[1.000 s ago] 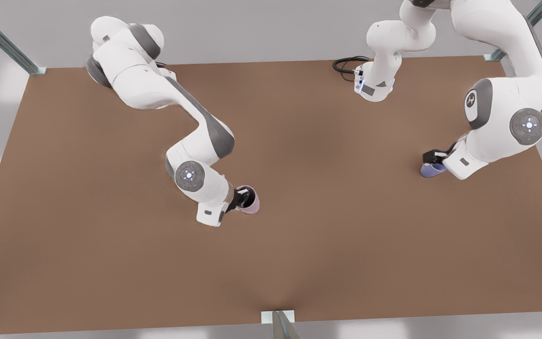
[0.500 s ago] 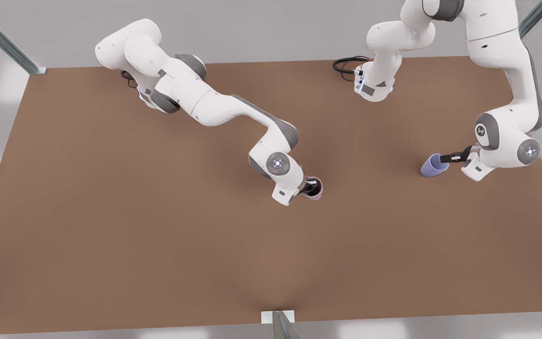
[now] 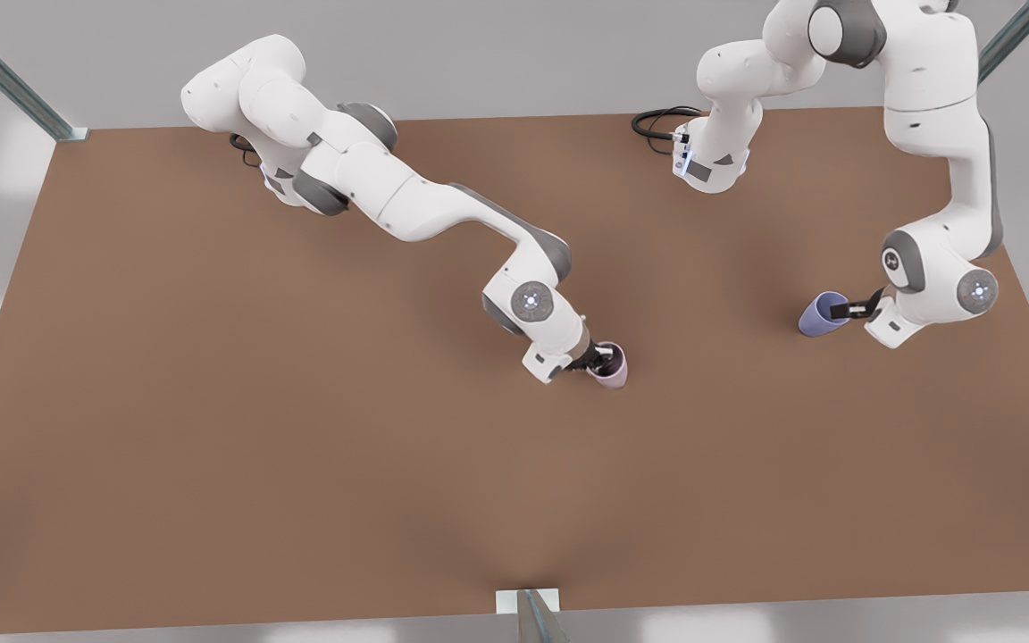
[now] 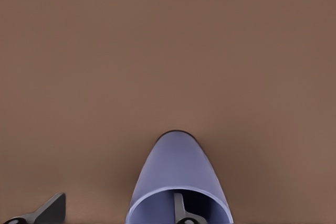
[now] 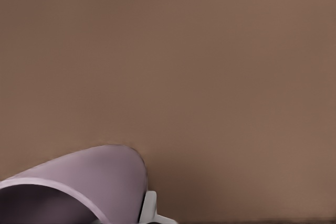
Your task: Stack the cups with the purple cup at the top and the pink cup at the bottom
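Note:
The pink cup [image 3: 614, 369] stands upright near the table's middle, and my right gripper [image 3: 598, 360] is shut on its rim from the front view's left. In the right wrist view the pink cup [image 5: 89, 182] is close up, with one pale finger [image 5: 149, 209] against its outer wall. The purple cup [image 3: 818, 314] stands upright on the table at the front view's right. My left gripper [image 3: 852, 310] is open at its rim. In the left wrist view one finger [image 4: 179, 209] is inside the purple cup [image 4: 178, 166] and the other finger [image 4: 48, 211] is well outside.
The brown table [image 3: 300, 464] spreads wide around both cups. A black cable [image 3: 657, 121] lies by the arm base [image 3: 711, 161] at the far edge. Metal posts stand at the far corners, and a bracket [image 3: 528, 603] sits at the near edge.
My right gripper has carried the pink cup across the table toward the front view's right. The left arm is still at the purple cup's right side; that cup has stayed in place.

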Robot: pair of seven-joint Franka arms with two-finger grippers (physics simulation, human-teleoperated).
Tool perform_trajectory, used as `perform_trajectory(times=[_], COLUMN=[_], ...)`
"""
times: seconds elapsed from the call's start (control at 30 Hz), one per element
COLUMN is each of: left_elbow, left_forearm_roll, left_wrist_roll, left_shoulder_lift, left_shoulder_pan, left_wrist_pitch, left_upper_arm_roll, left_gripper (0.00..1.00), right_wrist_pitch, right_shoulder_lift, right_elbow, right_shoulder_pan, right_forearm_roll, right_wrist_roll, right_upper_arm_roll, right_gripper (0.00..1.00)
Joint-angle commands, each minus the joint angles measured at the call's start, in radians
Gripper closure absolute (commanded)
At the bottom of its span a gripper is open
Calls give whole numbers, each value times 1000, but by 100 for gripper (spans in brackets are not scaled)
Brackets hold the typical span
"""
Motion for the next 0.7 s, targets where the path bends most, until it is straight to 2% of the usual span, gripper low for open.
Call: perform_trajectory(times=[0.0, 0.03, 0.07, 0.1, 0.23, 0.33, 0.37, 0.4, 0.47, 0.5, 0.53, 0.57, 0.63, 0.67], left_elbow=[-10, -11, -15, -16, -16, -16, -16, -16, -16, -16, -16, -16, -11, -8], left_forearm_roll=[0, 0, 0, 0, 0, -25, -26, -26, -25, -25, -25, -25, -25, -25], left_wrist_roll=[78, 78, 76, 76, 73, 72, 72, 72, 73, 73, 75, 75, 76, 76], left_shoulder_lift=[5, 5, 5, 5, 5, 7, 7, 5, -3, -3, -3, -3, 4, 1], left_shoulder_pan=[0, 0, 0, 0, 0, 0, 0, 0, 0, 0, 0, 0, 0, 0], left_wrist_pitch=[37, 37, 36, 36, 36, 34, 30, 16, 1, 1, 1, -1, -1, -1], left_upper_arm_roll=[0, 0, 0, 0, -1, -1, -1, -1, -9, -9, -11, -12, -24, -26], left_gripper=[0, 0, 0, 0, 2, 21, 36, 60, 75, 79, 79, 79, 79, 79], right_wrist_pitch=[5, 8, 15, 17, 17, 18, 11, 3, -14, -35, -60, -135, -150, -342], right_shoulder_lift=[-2, 0, 0, 0, -3, -7, -16, -36, -74, -94, -141, -250, -667, -764], right_elbow=[-14, -17, -23, -24, -17, -17, -17, -17, -20, -20, -34, -150, -630, -650], right_shoulder_pan=[4, 9, 17, 18, 20, 20, 20, 18, 12, 4, -20, -84, -340, -428], right_forearm_roll=[-3, -3, -3, -5, -3, -3, -3, -2, 3, 3, 0, -2, 0, -6], right_wrist_roll=[147, 150, 150, 149, 153, 152, 153, 153, 155, 153, 144, 51, -121, -222], right_upper_arm_roll=[0, -1, -3, -3, -3, -3, -1, 2, 3, 5, 6, 5, 5, -1], right_gripper=[25, 19, 8, 2, 0, 0, 0, 0, 0, 0, 0, 0, 0, 0])
